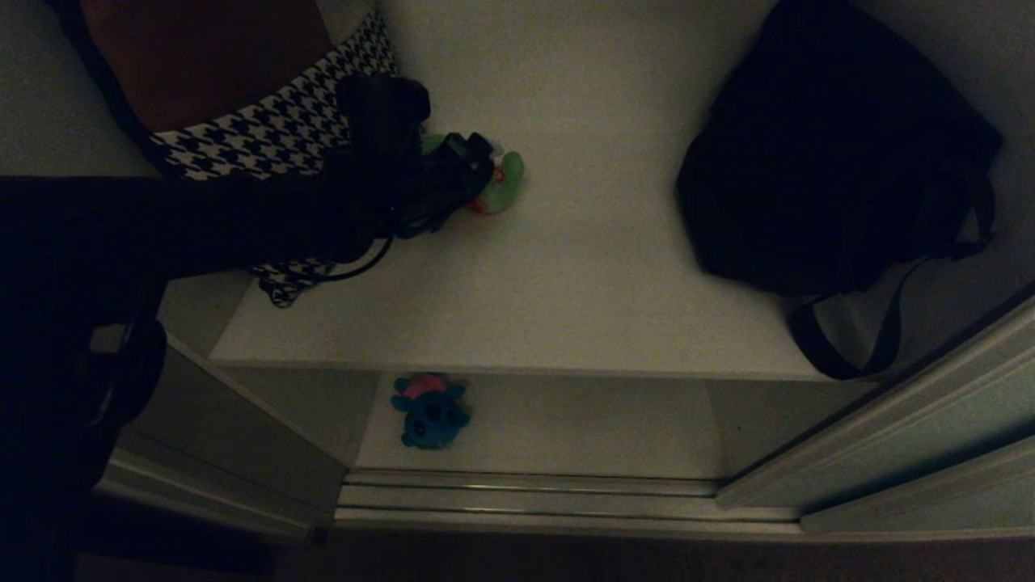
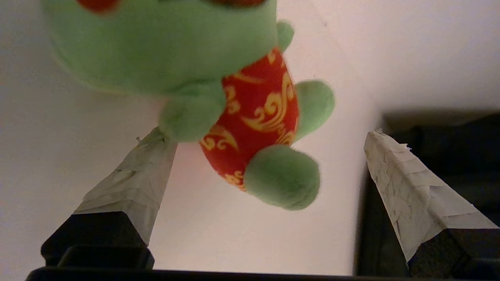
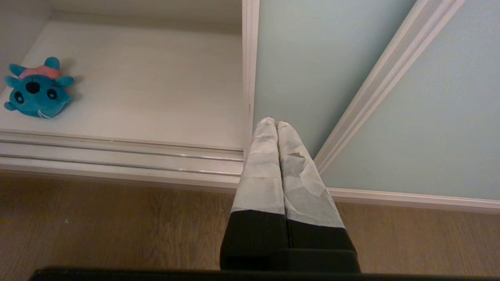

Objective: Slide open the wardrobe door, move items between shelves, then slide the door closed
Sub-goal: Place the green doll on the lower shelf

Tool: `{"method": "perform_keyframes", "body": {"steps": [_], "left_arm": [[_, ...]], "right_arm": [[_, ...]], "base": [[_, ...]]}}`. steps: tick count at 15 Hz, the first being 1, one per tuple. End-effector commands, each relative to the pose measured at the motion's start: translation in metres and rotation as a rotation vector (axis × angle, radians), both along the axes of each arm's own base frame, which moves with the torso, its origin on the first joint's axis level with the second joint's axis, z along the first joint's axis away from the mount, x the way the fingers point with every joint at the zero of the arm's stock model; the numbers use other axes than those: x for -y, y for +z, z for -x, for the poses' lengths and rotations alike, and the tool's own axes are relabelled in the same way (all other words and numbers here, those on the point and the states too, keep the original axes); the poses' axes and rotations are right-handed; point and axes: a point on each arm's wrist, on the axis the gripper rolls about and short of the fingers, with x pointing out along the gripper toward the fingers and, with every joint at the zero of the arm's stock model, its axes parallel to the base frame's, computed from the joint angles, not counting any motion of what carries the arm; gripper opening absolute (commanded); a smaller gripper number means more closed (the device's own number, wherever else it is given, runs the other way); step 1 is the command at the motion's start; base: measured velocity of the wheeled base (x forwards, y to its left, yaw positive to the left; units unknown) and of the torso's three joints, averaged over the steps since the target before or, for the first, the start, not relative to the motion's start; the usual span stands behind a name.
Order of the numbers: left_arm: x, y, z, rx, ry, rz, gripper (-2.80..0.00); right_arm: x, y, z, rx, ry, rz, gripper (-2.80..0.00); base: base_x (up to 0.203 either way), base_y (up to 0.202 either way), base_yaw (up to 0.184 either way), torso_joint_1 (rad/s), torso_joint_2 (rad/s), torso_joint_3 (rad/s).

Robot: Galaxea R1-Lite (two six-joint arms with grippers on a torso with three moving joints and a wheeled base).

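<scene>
Left gripper wide open and empty, green toy just ahead between its 2 fingers: push farther around the belly, then squeeze gently.

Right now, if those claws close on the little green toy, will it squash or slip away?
Probably squash: the green plush toy looks soft and fuzzy, so the left gripper, open around it, should sink in. Slipping seems unlikely on its nap. It likely weighs little and may flop, limbs dangling.
</scene>
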Motion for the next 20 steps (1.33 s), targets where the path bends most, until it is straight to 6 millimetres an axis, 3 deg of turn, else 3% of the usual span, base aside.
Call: {"method": "perform_keyframes", "body": {"steps": [1,15,16,20], "left_arm": [[0.004,-0.013,-0.007,-0.025,-0.001,-0.005,0.0],[0.007,-0.021,-0.02,0.084,0.005,-0.045,0.0],[0.006,-0.021,-0.02,0.085,0.008,-0.049,-2.8],[0.005,-0.02,-0.021,0.091,0.007,-0.06,-2.8]], "right_arm": [[0.0,0.0,0.0,0.001,0.0,0.0,-2.8],[0.0,0.0,0.0,0.001,0.0,0.0,-2.8],[0.0,0.0,0.0,0.001,0.0,0.0,-2.8],[0.0,0.0,0.0,0.001,0.0,0.0,-2.8]], "base": [[0.0,0.0,0.0,0.0,0.0,0.0],[0.0,0.0,0.0,0.0,0.0,0.0],[0.0,0.0,0.0,0.0,0.0,0.0],[0.0,0.0,0.0,0.0,0.0,0.0]]}}
